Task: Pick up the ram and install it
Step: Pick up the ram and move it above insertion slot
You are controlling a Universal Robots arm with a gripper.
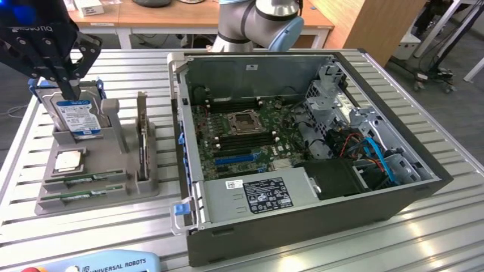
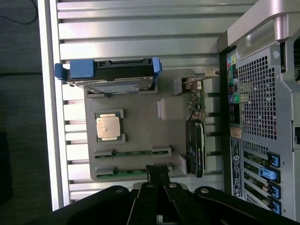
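Slatted metal table [image 1: 446,221], seen from above in the exterior view. Open computer case [image 1: 302,232] filling the centre and three o'clock, with the motherboard [image 1: 250,139] facing up and a processor socket [image 1: 243,120] near its middle. Robot arm [image 1: 261,20] rising behind the case at twelve o'clock. Edge of a pendant [image 1: 98,263] at seven o'clock.

Grey holder [image 1: 106,164] at nine o'clock, just beside the case.
- At the holder's twelve o'clock end, a hard drive [image 1: 76,116] in a blue frame, standing on edge.
- Toward six o'clock from the drive, a square silver processor [image 1: 68,161], lying flat.
- Further toward six o'clock, two green sticks set on edge in parallel slots. The ram [image 1: 76,195] in the outermost slot. The second ram [image 1: 79,180] between it and the processor.
- Along the holder's three o'clock side, a card [image 1: 141,133] standing upright.

Black gripper [image 1: 74,93] at ten o'clock, hanging above the holder. Fingers pressed fully together, nothing between them. Overlaps the hard drive in the exterior view. Appears in the wrist view as a gripper [image 2: 158,168] with closed tips, just over one end of the ram [image 2: 126,172]. Height above the stick hard to judge. Both sticks seated in the holder [image 2: 140,126], neither lifted.
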